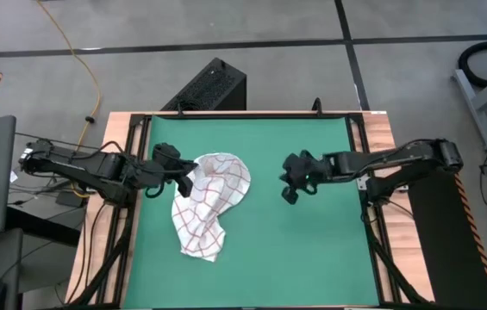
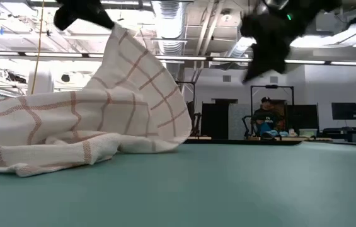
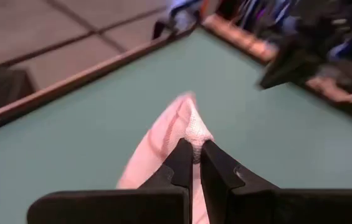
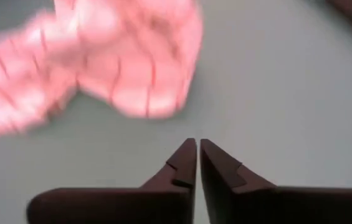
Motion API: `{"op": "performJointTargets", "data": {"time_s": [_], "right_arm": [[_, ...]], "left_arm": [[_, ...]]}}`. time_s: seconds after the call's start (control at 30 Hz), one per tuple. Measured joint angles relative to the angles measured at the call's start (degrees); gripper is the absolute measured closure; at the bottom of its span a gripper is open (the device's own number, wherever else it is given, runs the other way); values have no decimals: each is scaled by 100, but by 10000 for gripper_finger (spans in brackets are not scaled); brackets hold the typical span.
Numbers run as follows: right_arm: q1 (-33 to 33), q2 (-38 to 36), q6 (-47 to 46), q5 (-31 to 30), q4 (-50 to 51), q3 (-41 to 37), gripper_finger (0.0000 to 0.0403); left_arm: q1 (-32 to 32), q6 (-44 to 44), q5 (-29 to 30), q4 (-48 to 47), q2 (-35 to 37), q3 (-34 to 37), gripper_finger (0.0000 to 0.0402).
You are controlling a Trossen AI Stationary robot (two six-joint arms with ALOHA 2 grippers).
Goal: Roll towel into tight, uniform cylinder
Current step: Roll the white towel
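The white towel [image 1: 213,200] with its red grid lies crumpled on the left half of the green mat [image 1: 312,250]. One part of it is raised to a peak [image 2: 120,39], and the rest lies on the mat [image 2: 45,148]. My left gripper [image 1: 184,178] is at the towel's left far side, shut on that raised part. My right gripper [image 1: 292,187] hangs above the mat to the towel's right, clear of it. Its fingers [image 4: 198,152] stand almost together with nothing between them. My left gripper pinches a bunched bit of the towel's edge [image 3: 195,138] between its two fingers; a small tip of cloth pokes out past the fingertips. The fingers come from the table's left, slanting down. The held part is lifted, and the cloth drapes from it down onto the mat.
A black frame [image 1: 372,129] borders the mat. A black box [image 1: 213,84] stands on the floor beyond the far edge. Bare mat lies between the towel and my right gripper and along the near edge. A person [image 2: 266,120] sits far off in the room.
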State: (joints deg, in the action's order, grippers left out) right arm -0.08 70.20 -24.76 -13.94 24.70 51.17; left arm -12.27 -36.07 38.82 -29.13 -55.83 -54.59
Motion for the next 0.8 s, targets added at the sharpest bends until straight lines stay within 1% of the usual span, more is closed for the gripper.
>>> {"op": "performJointTargets", "data": {"time_s": [0.1,0.17,0.33,0.43,0.5,0.57,0.67,0.73,0.8], "right_arm": [[-267,-49,112,7,-306,229,337],[-418,-53,114,17,-353,324,317],[-647,-53,133,221,-664,372,257],[-641,-53,149,227,-979,372,219],[-640,-53,149,228,-1286,372,197],[-635,-53,149,226,-1587,373,178],[-629,-53,261,219,-1878,374,164],[-629,-53,308,217,-2004,376,163],[-630,-53,479,204,-2159,375,163]], "left_arm": [[61,508,-11,855,0,-30,401],[130,892,-17,1227,-5,-181,401],[357,2000,109,1851,-52,-755,401],[514,2486,108,2143,-50,-1081,401],[599,2698,36,2334,-52,-1276,401],[676,2949,-279,2786,-76,-1476,401],[743,3636,-741,3423,-176,-1822,401],[743,4164,-826,3576,-318,-2126,401],[743,4562,-771,3566,-438,-2436,401]]}}
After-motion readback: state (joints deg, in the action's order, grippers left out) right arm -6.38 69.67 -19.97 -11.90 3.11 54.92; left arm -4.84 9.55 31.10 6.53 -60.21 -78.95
